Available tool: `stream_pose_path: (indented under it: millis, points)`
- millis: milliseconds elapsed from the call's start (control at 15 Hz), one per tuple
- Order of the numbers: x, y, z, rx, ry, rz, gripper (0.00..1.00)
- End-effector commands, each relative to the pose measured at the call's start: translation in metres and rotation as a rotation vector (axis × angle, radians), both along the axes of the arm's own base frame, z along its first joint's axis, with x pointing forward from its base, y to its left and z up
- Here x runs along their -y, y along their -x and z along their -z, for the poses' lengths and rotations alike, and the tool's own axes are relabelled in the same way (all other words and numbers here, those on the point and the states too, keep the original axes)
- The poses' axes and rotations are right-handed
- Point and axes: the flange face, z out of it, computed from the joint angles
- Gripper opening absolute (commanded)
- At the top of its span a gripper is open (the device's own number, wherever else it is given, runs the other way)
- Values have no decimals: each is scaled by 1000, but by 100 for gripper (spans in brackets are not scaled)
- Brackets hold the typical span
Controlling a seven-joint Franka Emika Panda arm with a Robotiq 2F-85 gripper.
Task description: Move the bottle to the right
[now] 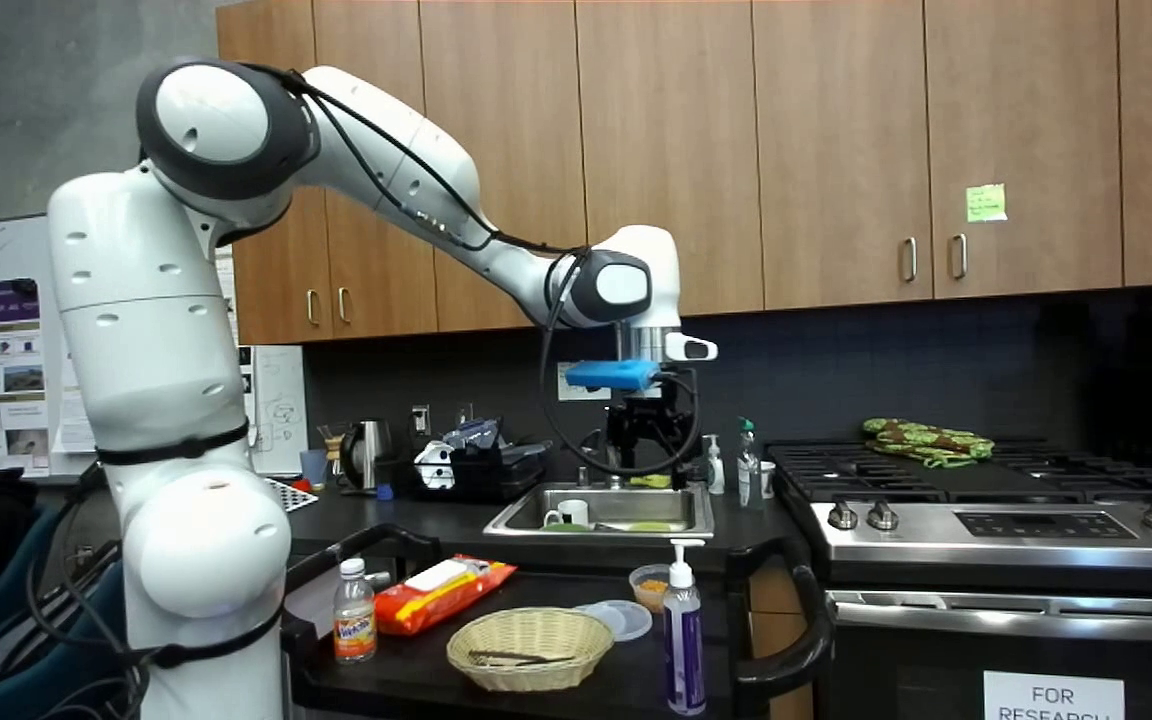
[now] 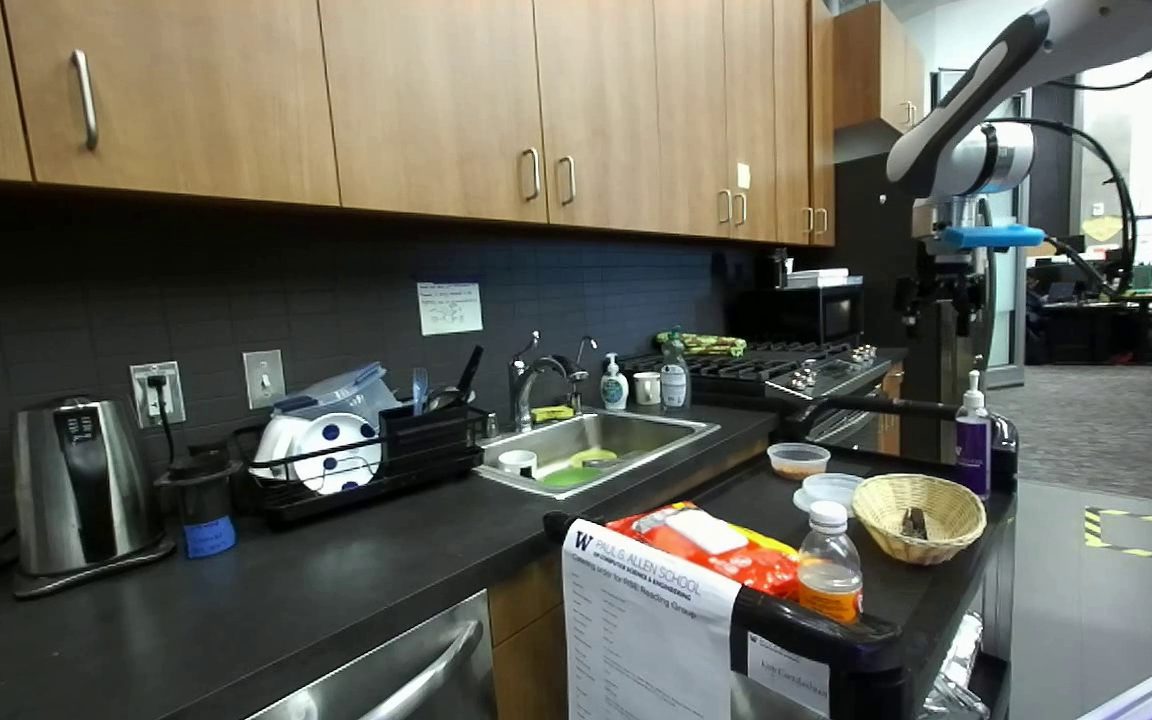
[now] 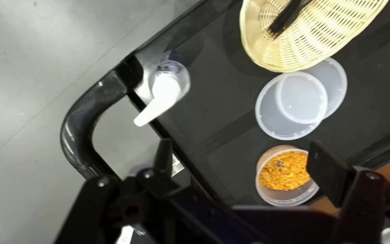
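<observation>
The bottle is a slim purple pump bottle with a white pump top, and it stands upright near the end of a black cart. It shows in both exterior views (image 1: 684, 640) (image 2: 973, 450) and from above in the wrist view (image 3: 169, 81), where its spout points down and left. My gripper (image 1: 648, 465) hangs well above the cart and also shows in an exterior view (image 2: 936, 318). In the wrist view its fingers are wide apart with nothing between them (image 3: 239, 150). The bottle lies outside the fingers, beyond the left one, and nothing touches it.
On the cart are a wicker basket (image 1: 531, 650) with dark sticks, clear lids (image 3: 291, 105), a tub of orange bits (image 3: 283, 174), a red packet (image 1: 441, 595) and an orange-labelled bottle (image 1: 354, 612). A black cart handle (image 3: 83, 135) rises beside the purple bottle. A sink (image 2: 596, 450) lies behind.
</observation>
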Motion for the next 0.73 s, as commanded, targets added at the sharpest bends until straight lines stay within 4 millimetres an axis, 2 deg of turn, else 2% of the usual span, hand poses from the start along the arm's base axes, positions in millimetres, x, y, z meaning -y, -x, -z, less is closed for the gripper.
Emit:
stream_pose_path:
  millis: [0, 200, 400, 467, 533, 667]
  points:
    - [-68, -1, -20, 19, -1, -135, 100]
    - [-123, -10, -27, 39, -2, -242, 100]
    - [-160, -17, -31, 45, 5, -319, 100]
    - [-169, -17, -33, 47, 6, -344, 100]
    - [-158, -23, -27, 37, 11, -310, 100]
    - [-170, -24, -28, 38, 14, -334, 100]
